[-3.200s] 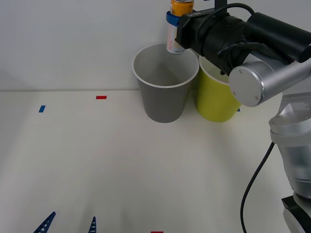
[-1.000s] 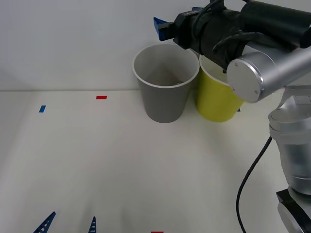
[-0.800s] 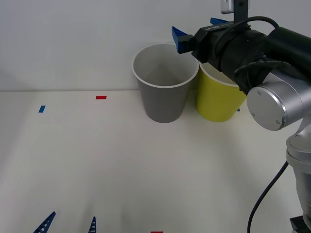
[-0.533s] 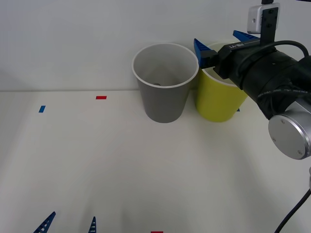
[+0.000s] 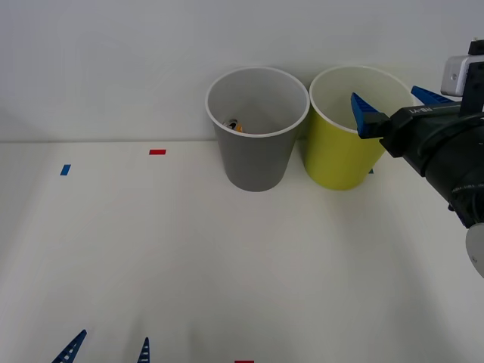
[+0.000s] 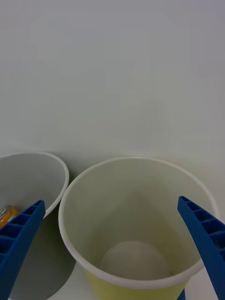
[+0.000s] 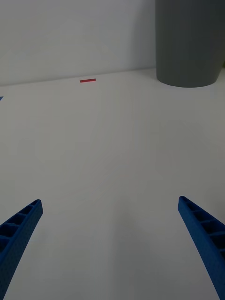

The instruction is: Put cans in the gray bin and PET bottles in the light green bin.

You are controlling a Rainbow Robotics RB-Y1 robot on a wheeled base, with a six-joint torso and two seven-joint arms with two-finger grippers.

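The gray bin [image 5: 257, 162] stands at the back of the table, and the can [image 5: 234, 124] lies inside it, its orange band showing just under the rim. The light green bin [image 5: 333, 162] stands close on its right, and nothing shows in the part of its inside [image 6: 140, 187] that I can see. My right gripper [image 5: 387, 97] hangs open and empty at rim height over the green bin's right side. In the right wrist view a bit of the can [image 6: 7, 213] shows in the gray bin [image 6: 33, 178]. My left gripper [image 5: 110, 346] is parked open at the near left edge. PET bottles are out of view.
A red mark [image 5: 157, 152] and a blue mark [image 5: 65, 169] lie on the white table left of the bins. A white wall rises right behind both bins. In the left wrist view the gray bin [image 7: 190, 42] stands far ahead on the right, to the right of a red mark [image 7: 87, 80].
The right gripper, which held the can above the gray bin, has let it go into that bin. It has opened and swung right, to over the light green bin.
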